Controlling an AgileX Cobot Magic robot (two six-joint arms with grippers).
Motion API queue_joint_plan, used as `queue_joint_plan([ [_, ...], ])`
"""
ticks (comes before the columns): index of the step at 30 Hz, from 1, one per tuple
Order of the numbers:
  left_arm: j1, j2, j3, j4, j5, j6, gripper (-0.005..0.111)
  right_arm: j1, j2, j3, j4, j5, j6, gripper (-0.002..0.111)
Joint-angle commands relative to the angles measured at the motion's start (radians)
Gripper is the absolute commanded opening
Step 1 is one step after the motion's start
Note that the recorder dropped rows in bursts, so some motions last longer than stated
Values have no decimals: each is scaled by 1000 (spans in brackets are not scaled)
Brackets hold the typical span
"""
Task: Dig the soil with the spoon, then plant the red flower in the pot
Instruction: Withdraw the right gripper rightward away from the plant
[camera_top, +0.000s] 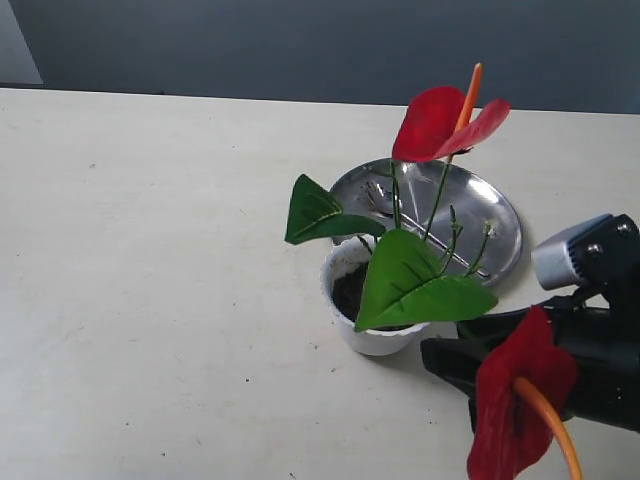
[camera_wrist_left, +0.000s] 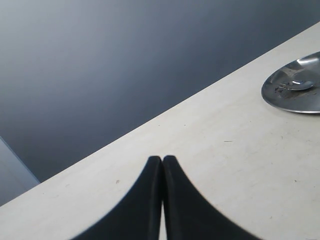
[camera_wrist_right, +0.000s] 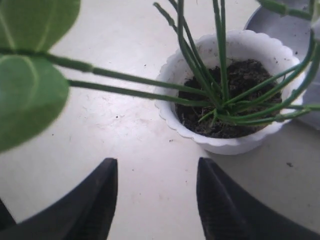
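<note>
Several thin green stems of the flower stand in the soil inside the pot, just beside the plate where the spoon lies. Likely light and springy, the flower looks top-heavy with broad leaves. The stems, bunched low near the soil, seem the firmest place to pinch, not the glossy blooms. Loose soil probably holds it weakly, and the light pot could tip. Right gripper sits spread and empty near the pot; left gripper is pressed together, holding nothing, well apart.
</note>
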Motion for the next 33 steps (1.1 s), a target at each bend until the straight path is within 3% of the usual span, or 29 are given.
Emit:
queue_joint_plan([
  [1, -7, -5, -2, -8, -12, -6, 1, 1, -2, 17, -2, -2, 19, 47],
  [14, -7, -5, -2, -8, -12, -6, 1, 1, -2, 46, -2, 10, 54, 46],
  [19, -7, -5, -2, -8, -12, -6, 1, 1, -2, 57, -2, 9, 64, 31],
  [33, -7, -5, -2, -8, -10, -6, 1, 1, -2, 103, -2, 18, 115, 36],
])
